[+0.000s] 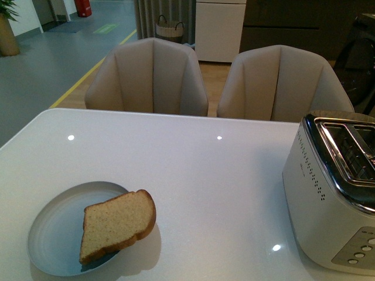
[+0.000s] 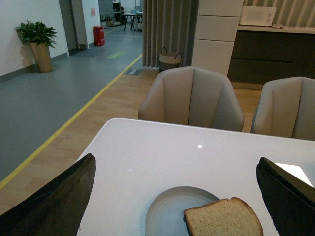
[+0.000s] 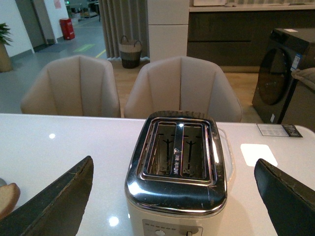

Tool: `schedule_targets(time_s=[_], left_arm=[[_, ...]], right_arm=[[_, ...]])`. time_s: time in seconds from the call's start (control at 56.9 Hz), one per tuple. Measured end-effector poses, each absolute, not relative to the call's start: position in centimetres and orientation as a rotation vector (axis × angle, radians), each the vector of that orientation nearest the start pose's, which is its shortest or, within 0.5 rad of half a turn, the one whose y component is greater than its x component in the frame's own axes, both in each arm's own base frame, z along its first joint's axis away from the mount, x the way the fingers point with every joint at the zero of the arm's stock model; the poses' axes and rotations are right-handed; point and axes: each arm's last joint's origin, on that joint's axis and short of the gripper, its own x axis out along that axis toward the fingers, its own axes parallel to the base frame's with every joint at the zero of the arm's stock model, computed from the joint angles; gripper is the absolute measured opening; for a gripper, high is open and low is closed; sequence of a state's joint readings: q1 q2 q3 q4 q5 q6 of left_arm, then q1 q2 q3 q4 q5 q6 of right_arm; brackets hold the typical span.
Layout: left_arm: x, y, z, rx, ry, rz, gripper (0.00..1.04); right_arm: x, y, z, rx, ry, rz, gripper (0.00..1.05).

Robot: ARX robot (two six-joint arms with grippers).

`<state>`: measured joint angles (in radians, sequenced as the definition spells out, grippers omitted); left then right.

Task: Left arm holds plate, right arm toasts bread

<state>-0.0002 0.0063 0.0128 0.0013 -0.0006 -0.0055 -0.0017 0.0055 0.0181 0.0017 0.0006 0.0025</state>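
Glossy white table [image 1: 205, 175] carries plate [image 1: 53, 228] (left side) and toaster [image 1: 322, 199].

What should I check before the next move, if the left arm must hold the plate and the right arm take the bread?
1. Bread lies on the plate, one end past its rim: ok.
2. Left tool open and empty, facing the plate: ok.
3. Right tool open and empty, facing the toaster: ok.
4. Toaster slots empty: ok.
5. Toaster upright on the table: ok.
6. Toaster plugged in: cannot tell.
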Motion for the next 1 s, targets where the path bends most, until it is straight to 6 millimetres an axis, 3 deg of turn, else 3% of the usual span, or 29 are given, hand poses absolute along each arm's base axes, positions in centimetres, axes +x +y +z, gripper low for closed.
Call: schedule_targets(time_s=[0.457, 0.58, 0.65, 0.773, 1.002], left_arm=[[9.7, 0.0, 16.7, -0.01, -0.004, 0.001, 0.97], [10.3, -0.1, 16.7, -0.28, 0.614, 0.066, 0.97], [11.6, -0.2, 16.9, -0.347, 0.666, 0.072, 0.97], [15.9, -0.2, 18.0, -0.384, 0.621, 0.036, 0.97], [22.2, -0.3, 15.4, -0.445, 0.744, 0.119, 0.97]], right_arm=[[9.7, 0.0, 16.9, 0.002, -0.014, -0.002, 0.96], [9.7, 0.0, 16.9, 0.002, -0.015, -0.002, 0.96], [9.7, 0.0, 16.9, 0.002, -0.015, -0.002, 0.96], [9.7, 0.0, 16.9, 0.002, -0.014, -0.002, 0.96], [9.7, 0.0, 16.9, 0.002, -0.015, -0.002, 0.96]])
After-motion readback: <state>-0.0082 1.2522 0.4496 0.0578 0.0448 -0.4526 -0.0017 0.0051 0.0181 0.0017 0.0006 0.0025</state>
